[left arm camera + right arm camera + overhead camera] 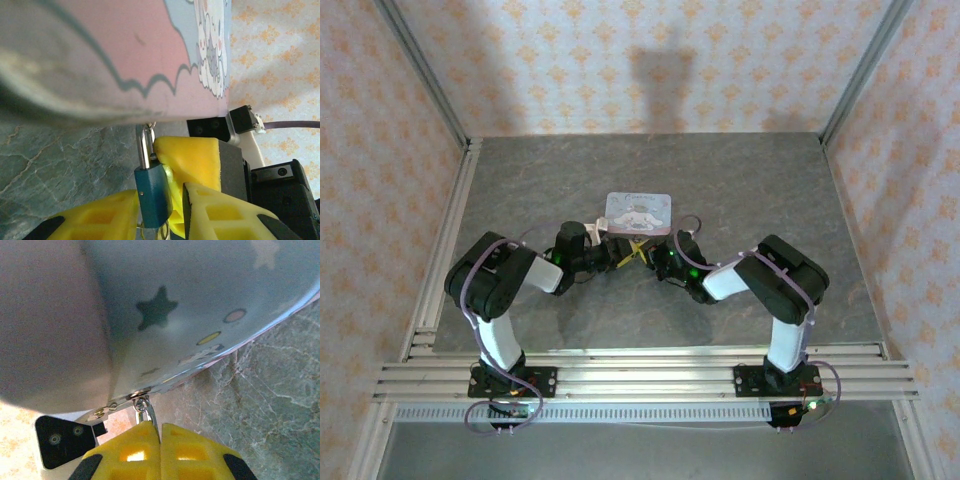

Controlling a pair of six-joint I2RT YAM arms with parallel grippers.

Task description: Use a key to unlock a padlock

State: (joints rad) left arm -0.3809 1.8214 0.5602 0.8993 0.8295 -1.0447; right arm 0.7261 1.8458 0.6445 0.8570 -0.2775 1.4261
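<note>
Grey table (620,170), padlock (152,196) between left jaws

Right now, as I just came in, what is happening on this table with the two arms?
Both arms meet at a small teal padlock that hangs by its silver shackle from the edge of a flat pink and lilac case. The right hand is shut beside the lock. The left hand straddles the lock body, not clearly clamped. The shackle looks seated, so the lock seems not yet open.

There is one flat pink-and-lilac cartoon-printed case (639,212). One small teal metal padlock with a silver shackle (152,192) hangs at its six o'clock edge. There are two yellow-fingered grippers, the left gripper (160,215) and the right gripper (160,440).
</note>
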